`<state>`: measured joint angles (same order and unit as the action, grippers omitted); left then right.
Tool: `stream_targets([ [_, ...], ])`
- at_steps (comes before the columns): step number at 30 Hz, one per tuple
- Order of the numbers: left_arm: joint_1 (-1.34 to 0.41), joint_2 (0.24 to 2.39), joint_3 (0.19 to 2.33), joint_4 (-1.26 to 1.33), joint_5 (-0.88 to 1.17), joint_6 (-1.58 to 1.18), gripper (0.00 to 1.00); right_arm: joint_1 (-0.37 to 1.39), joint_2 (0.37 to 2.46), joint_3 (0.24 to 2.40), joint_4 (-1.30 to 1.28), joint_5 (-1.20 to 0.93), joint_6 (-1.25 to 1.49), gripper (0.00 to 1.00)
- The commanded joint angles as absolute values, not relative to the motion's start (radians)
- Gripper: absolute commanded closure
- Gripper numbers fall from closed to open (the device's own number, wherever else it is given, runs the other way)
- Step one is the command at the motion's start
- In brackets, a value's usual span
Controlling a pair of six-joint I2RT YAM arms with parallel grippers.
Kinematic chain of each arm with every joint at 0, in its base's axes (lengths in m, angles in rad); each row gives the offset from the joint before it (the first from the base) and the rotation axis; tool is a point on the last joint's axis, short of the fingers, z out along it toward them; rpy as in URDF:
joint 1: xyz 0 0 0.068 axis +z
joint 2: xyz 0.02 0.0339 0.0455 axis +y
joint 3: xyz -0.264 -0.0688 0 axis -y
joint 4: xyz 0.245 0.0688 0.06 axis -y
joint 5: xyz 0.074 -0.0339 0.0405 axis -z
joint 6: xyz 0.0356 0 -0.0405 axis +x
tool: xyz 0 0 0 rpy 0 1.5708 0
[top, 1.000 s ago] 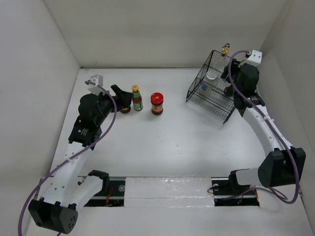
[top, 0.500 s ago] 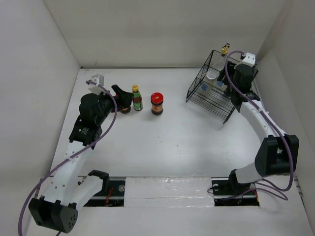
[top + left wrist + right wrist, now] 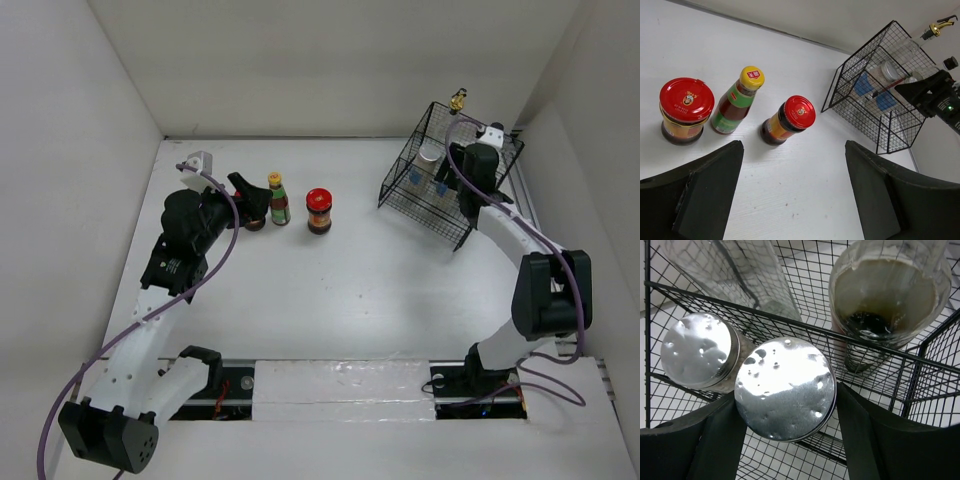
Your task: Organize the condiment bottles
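Observation:
My right gripper (image 3: 787, 400) is inside the black wire basket (image 3: 400, 195), open around a silver-lidded shaker (image 3: 785, 385). The second silver-lidded shaker (image 3: 697, 350) stands touching it on the left. The clear gold-capped bottle (image 3: 458, 100) and the dark bottle (image 3: 890, 300) stand at the basket's back. My left gripper (image 3: 795, 200) is open and empty. It hovers near a red-lidded jar (image 3: 686, 110), the yellow-capped bottle (image 3: 737, 100) and another red-lidded jar (image 3: 788, 120), which stand in a row on the table.
The basket stands at the back right by the white side wall (image 3: 590, 120). The white back wall (image 3: 330, 70) rises just behind the row of bottles. The right arm (image 3: 520, 235) reaches along the right edge.
My right gripper has moved down and left, deeper over the basket, still around the shaker. The left arm and the three bottles on the table have not moved.

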<state>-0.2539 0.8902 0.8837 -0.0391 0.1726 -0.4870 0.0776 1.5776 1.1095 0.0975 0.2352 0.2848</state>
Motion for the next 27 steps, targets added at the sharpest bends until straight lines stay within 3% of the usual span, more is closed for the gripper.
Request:
stream_targets([
  [1,-0.255,0.89,0.908,0.017,0.187,-0.472,0.22,0.092,1.551,1.123,0.222,0.252,0.302,0.28],
  [8,-0.255,0.881,0.908,0.017,0.187,-0.472,0.22,0.101,1.491,1.132,0.213,0.275,0.302,0.11],
  [12,-0.255,0.881,0.908,0.017,0.187,-0.472,0.22,0.127,1.427,1.141,0.193,0.284,0.278,0.12],
  [16,-0.255,0.881,0.908,0.017,0.177,-0.472,0.22,0.207,1.379,1.141,0.219,0.154,0.244,0.32],
  [17,-0.255,0.881,0.908,0.017,0.176,-0.472,0.22,0.228,1.379,1.152,0.219,0.118,0.232,0.4],
  [18,-0.255,0.87,0.908,0.008,0.176,-0.472,0.23,0.251,1.396,1.163,0.23,0.082,0.219,0.56],
  [21,-0.255,0.857,0.908,0.008,0.13,-0.472,0.26,0.357,1.457,1.215,0.248,-0.105,0.204,0.75],
  [24,-0.255,0.818,0.908,-0.002,0.08,-0.472,0.29,0.469,1.575,1.291,0.268,-0.302,0.178,0.73],
  [25,-0.255,0.804,0.908,-0.002,0.08,-0.472,0.29,0.501,1.633,1.313,0.279,-0.333,0.154,0.59],
  [27,-0.255,0.793,0.899,-0.002,0.052,-0.472,0.3,0.592,1.686,1.365,0.253,-0.377,0.12,0.39],
])
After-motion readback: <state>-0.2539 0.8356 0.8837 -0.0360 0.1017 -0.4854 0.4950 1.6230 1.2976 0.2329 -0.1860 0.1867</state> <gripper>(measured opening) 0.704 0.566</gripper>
